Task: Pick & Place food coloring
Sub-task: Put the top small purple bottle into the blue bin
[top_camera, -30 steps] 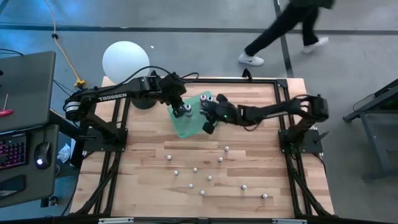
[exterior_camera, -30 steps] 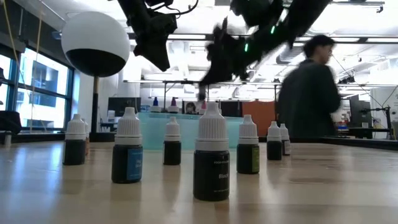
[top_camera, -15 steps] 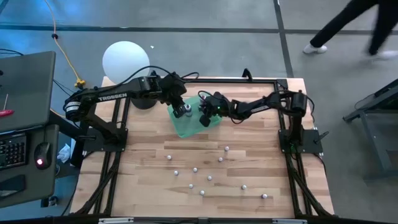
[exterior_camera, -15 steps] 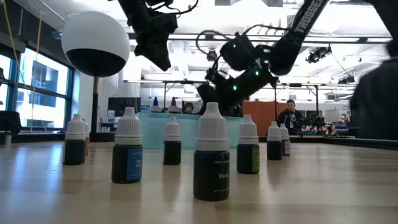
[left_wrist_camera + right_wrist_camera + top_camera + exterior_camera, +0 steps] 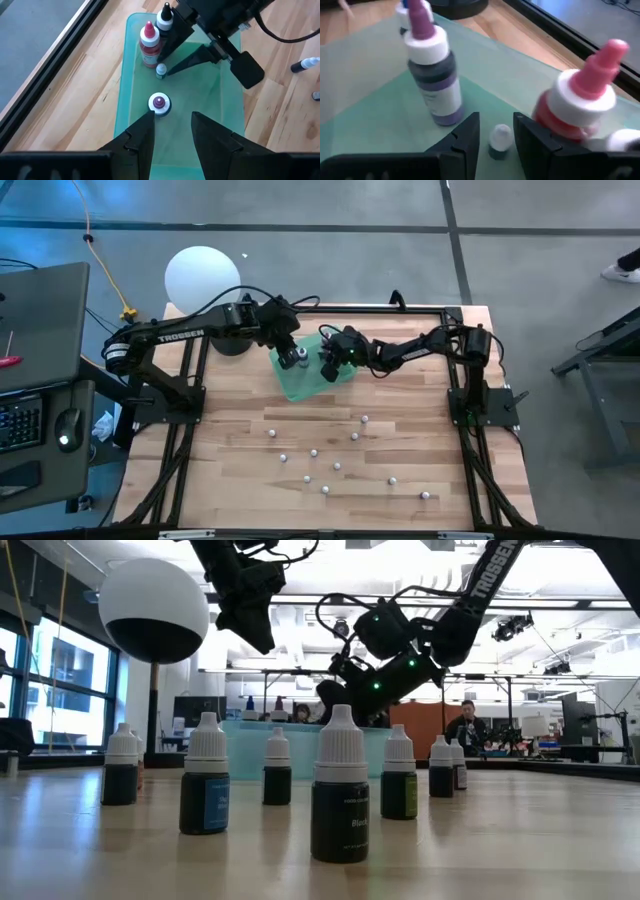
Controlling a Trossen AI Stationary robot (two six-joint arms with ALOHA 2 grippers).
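A translucent green tray point(image 5: 300, 383) lies near the table's far edge. On it stand a purple-tipped bottle point(image 5: 159, 103), a red bottle with a pink tip point(image 5: 149, 44), a dark bottle point(image 5: 164, 21) and a tiny teal food coloring bottle point(image 5: 499, 141). My right gripper point(image 5: 496, 131) is low over the tray and open. Its fingers stand on either side of the tiny bottle, with a small gap on each side. My left gripper point(image 5: 172, 131) hovers open above the purple-tipped bottle. Several more food coloring bottles point(image 5: 337, 466) stand on the table's near half.
A white sphere lamp point(image 5: 203, 276) on a dark base stands at the table's far left corner, behind the left arm. The low view shows the loose bottles point(image 5: 343, 790) standing upright in a scattered group. Bare wood lies between them and the tray.
My right gripper has moved left and down over the tray, its arm stretching out. A person beyond the far edge has walked off to the right.
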